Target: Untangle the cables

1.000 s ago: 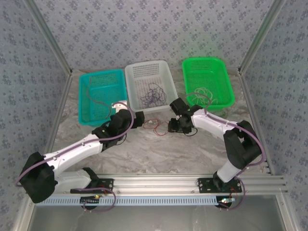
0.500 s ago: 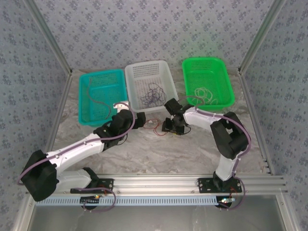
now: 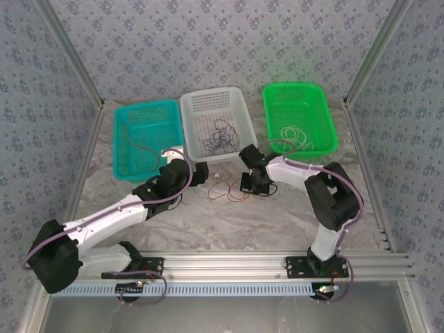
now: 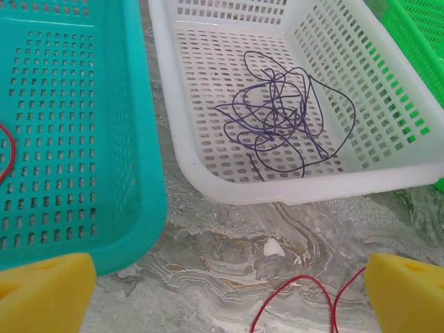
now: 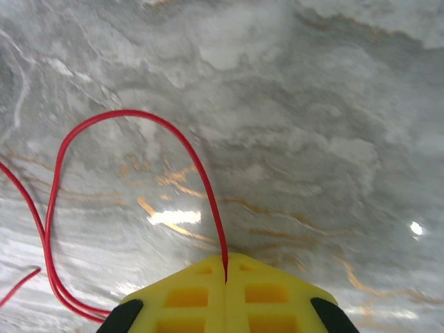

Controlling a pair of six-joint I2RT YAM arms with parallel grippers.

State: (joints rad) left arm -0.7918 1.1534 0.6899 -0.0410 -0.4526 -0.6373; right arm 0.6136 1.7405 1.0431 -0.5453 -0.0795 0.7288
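1. Top external view: three baskets stand in a row across the upper middle, the teal basket [image 3: 146, 105] on the left, the white basket [image 3: 211, 94] in the centre and the green basket [image 3: 295, 87] on the right. The purple cable [image 3: 218, 139] lies tangled in the white basket, and the whitish cable [image 3: 295, 133] curls at the lower end of the green one. Just below the white basket, the red cable [image 3: 223, 189] lies in loose loops on the marble table [image 3: 229, 222]. The left gripper [image 3: 203, 173] is just left of it, and the right gripper [image 3: 247, 184] is at its right end.

2. Left wrist view: the yellow fingertips [image 4: 41, 291] sit in the two lower corners, spread wide, with nothing between them. The red cable arcs along the bottom edge, right of centre. The purple cable fills the middle of the white basket. A red wire [image 4: 14, 149] shows at the left edge, inside the teal basket.

3. Right wrist view: the yellow fingers [image 5: 187, 295] at bottom centre are pressed together, pinching one end of the red cable. The cable rises from them, loops over to the left and runs back down to the lower left.
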